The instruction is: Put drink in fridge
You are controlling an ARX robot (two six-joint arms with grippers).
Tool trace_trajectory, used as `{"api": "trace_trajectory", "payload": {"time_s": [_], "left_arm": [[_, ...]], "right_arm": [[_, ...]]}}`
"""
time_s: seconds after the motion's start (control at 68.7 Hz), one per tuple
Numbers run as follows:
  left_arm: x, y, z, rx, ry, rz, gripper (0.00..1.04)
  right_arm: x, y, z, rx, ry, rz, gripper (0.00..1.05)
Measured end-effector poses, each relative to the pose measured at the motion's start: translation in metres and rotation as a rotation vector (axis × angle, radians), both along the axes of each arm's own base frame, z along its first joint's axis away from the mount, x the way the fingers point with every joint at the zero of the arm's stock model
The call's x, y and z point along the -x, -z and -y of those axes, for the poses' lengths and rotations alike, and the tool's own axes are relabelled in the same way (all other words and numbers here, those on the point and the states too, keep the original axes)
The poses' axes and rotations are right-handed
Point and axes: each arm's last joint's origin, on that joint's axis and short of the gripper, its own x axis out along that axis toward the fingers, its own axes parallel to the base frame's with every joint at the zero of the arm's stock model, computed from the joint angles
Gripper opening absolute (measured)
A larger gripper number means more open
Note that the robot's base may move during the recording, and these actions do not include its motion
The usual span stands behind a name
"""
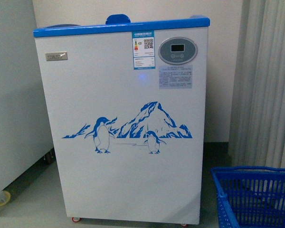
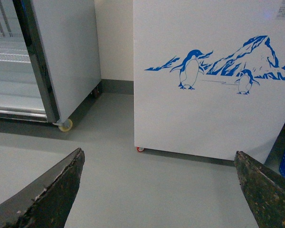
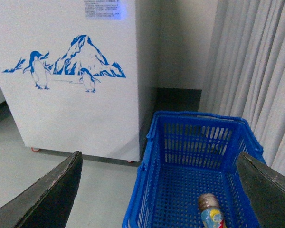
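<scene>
Evidently, the fridge (image 1: 128, 156) was faced squarely, with the basket (image 3: 194, 115) set low to its right. Both the left hand (image 2: 158, 152) and right hand (image 3: 159, 154) were held wide and empty. The bottle (image 3: 210, 211), lying in the basket, would best be gripped across its body, clear of the mesh.

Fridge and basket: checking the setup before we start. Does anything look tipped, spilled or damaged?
Nothing stands out. The fridge stands upright on its casters, the blue basket sits level beside it with one bottle inside, and the floor shows no spill.
</scene>
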Motion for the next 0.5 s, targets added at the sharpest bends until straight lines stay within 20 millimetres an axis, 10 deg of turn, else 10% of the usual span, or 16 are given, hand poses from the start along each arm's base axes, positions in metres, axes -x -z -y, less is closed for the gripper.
{"api": "trace_trajectory", "payload": {"time_s": [0.495], "left_arm": [[0.0,0.0,0.0,0.0,0.0,0.0,0.97]], "right_arm": [[0.0,0.0,0.0,0.0,0.0,0.0,0.97]]}}
